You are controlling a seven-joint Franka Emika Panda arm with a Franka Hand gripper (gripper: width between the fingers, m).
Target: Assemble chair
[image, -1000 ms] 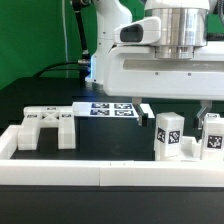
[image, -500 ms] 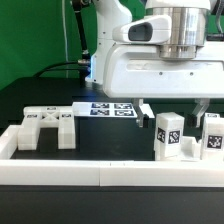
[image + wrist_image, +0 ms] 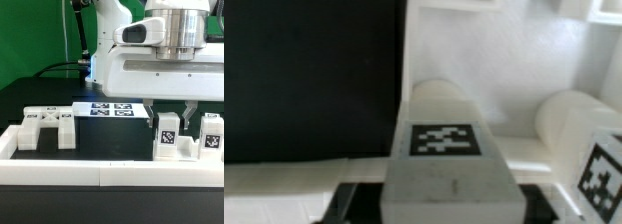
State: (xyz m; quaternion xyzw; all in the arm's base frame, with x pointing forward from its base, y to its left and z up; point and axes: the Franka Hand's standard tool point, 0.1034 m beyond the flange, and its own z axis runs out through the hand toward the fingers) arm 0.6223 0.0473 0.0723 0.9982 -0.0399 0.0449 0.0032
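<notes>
A chunky white chair block with a black-and-white tag stands upright near the front rail on the exterior view's right. My gripper is over it, and both fingers are closing in on its sides: it is not yet shut on this block. In the wrist view the same block fills the space between the dark fingers, tag facing the camera, with my gripper closing around it. A second tagged block stands just to the right, also seen as the rounded block. A slotted white piece lies at the left.
The marker board lies flat behind the parts. A long white border rail runs along the front, with a side rail at the exterior view's left. The table surface is black.
The fingers stood wide apart on either side of the block; now they are closing in on its sides. The arm itself has hardly moved.
</notes>
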